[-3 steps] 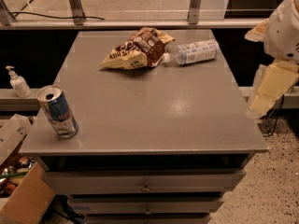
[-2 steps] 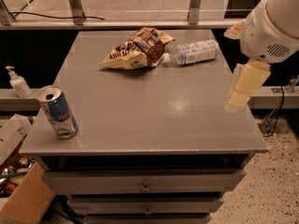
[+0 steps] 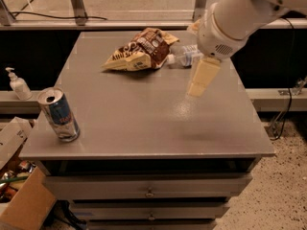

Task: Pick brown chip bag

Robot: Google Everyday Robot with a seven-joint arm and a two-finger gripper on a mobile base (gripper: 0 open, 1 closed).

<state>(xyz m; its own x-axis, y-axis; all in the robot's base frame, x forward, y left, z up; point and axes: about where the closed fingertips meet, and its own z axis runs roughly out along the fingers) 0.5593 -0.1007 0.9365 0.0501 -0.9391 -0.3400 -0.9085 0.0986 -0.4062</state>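
Observation:
The brown chip bag [image 3: 141,49] lies crinkled at the back middle of the grey table [image 3: 144,123], dark brown and cream-yellow with white lettering. My gripper [image 3: 193,60] hangs from the white arm [image 3: 240,13] over the back right of the table, just right of the bag and above the clear plastic bottle [image 3: 183,57]. It is open and empty. One cream finger [image 3: 201,76] points down toward the table top; the other only peeks out behind the wrist. The arm hides most of the bottle.
A blue and silver drink can [image 3: 59,115] stands near the table's front left corner. A hand-pump bottle [image 3: 17,83] stands on a ledge to the left. A cardboard box [image 3: 24,205] sits on the floor at lower left. Drawers [image 3: 148,193] are under the table top.
The arm has swung in from the right edge to over the table's back right, so the gripper is now close to the bottle and the bag. Bag, bottle and can have not moved.

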